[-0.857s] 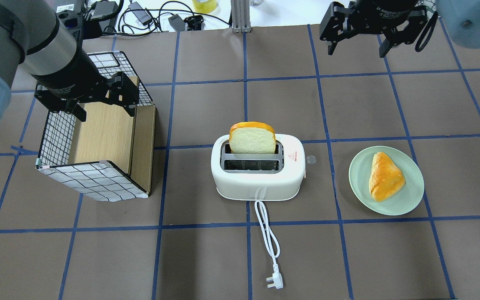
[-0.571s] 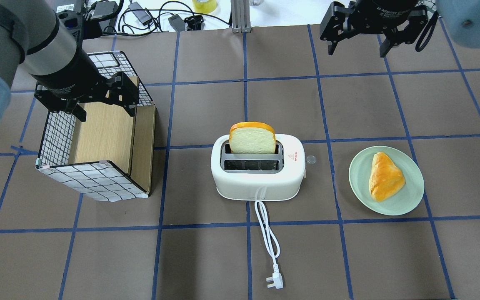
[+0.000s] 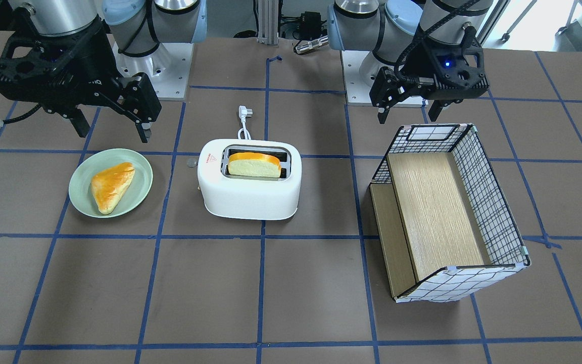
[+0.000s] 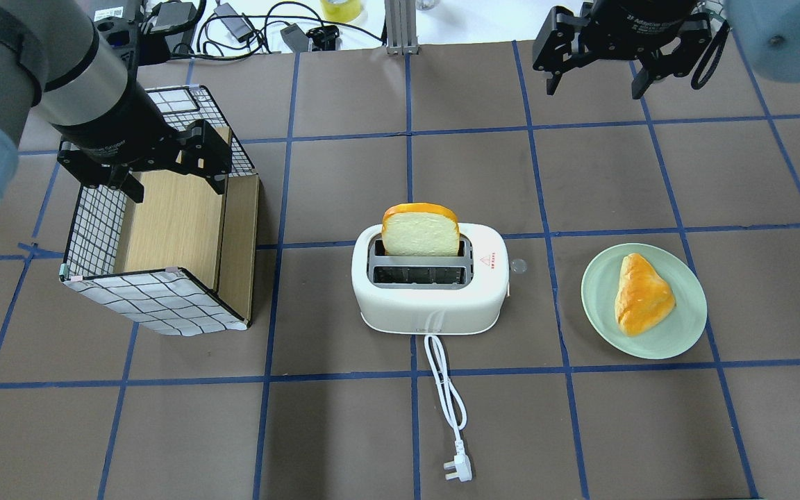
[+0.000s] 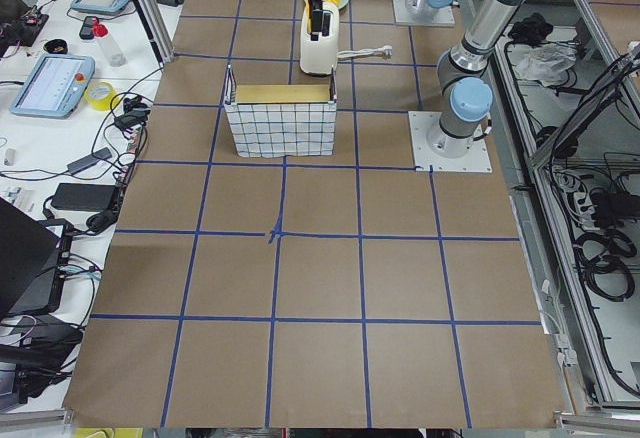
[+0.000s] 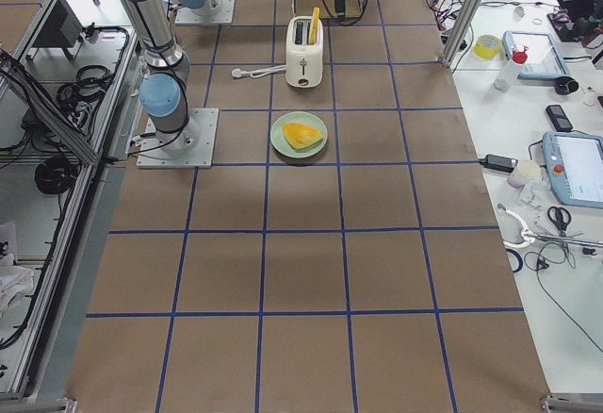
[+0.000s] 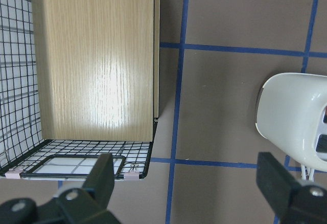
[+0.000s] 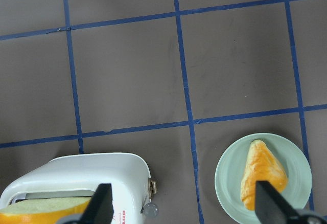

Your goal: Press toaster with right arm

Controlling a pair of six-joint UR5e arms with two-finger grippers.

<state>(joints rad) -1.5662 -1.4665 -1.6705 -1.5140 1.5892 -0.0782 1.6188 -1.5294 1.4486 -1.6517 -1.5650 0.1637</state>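
The white toaster (image 4: pixel 430 288) stands in the middle of the table with a bread slice (image 4: pixel 421 230) upright in its far slot. Its lever knob (image 4: pixel 518 264) sticks out on the right end, and its cord and plug (image 4: pixel 457 471) trail towards the robot. My right gripper (image 4: pixel 594 87) is open and empty, high over the far right of the table, well away from the toaster. The right wrist view shows the toaster (image 8: pixel 76 183) at the lower left, with only its right end between the open fingers (image 8: pixel 99 203). My left gripper (image 4: pixel 178 189) is open and empty above the basket (image 4: pixel 157 298).
A green plate (image 4: pixel 678 340) with a triangular pastry (image 4: pixel 642 294) sits to the right of the toaster. The wire basket with a wooden floor (image 3: pixel 437 212) stands to its left. Cables and a tape roll (image 4: pixel 341 8) lie beyond the far edge.
The right gripper has shifted very slightly at the far right. The toaster, bread, plate, basket and left arm have not moved.
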